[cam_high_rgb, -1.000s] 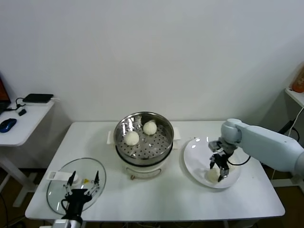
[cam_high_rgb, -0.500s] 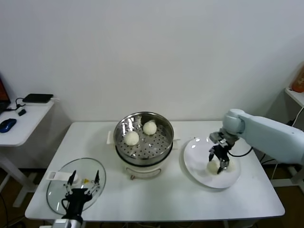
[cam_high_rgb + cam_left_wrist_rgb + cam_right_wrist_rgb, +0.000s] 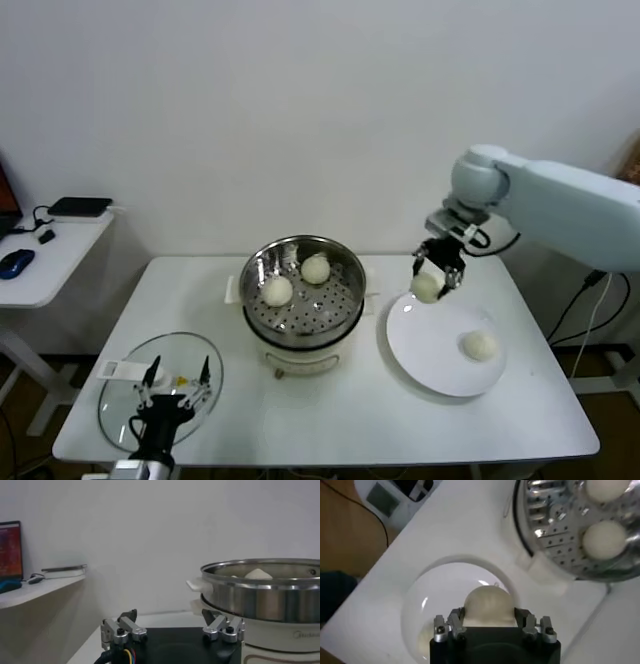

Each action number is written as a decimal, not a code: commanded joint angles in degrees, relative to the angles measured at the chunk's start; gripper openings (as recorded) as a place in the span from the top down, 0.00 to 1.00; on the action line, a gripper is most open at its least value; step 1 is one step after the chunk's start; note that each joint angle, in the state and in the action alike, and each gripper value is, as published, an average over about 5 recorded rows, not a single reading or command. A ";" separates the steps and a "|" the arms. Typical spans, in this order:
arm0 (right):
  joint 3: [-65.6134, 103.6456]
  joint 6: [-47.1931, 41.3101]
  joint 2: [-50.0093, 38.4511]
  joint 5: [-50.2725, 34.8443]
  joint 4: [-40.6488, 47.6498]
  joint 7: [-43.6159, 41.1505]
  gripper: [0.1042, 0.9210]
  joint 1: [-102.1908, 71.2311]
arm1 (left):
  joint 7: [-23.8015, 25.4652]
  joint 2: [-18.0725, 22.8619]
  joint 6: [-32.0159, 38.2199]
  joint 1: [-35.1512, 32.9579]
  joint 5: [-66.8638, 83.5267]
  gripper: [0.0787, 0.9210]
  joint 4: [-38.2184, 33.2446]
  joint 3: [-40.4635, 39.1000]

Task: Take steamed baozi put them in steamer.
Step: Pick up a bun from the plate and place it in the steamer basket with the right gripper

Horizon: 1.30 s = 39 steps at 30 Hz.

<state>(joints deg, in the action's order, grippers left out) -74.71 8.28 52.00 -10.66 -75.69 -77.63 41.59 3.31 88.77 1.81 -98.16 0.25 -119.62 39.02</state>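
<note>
i see r gripper (image 3: 438,277) clamped on a baozi (image 3: 426,288), raised over plate (image 3: 425,355) edge beside steamer (image 3: 303,290); two buns (image 3: 278,291) inside; l gripper (image 3: 175,386) idle, fingers spread, over glass lid (image 3: 125,398).

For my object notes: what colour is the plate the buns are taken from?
Plain glossy white plate, clearest in the head view; one baozi sits on it.

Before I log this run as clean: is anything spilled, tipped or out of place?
Nothing stands out. Two steamed baozi sit in the upright steamer, one lies on the plate, and the right gripper holds another above the plate's edge.
</note>
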 commanded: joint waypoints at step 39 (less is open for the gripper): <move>5.14 10.81 29.69 10.89 10.30 0.11 0.32 -13.71 | 0.24 -0.38 -0.97 -0.23 1.75 0.12 -1.16 1.97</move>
<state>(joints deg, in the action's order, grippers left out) -69.49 18.55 80.22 -0.95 -66.67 -77.45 30.56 3.51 88.38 0.83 -98.47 1.84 -120.93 40.96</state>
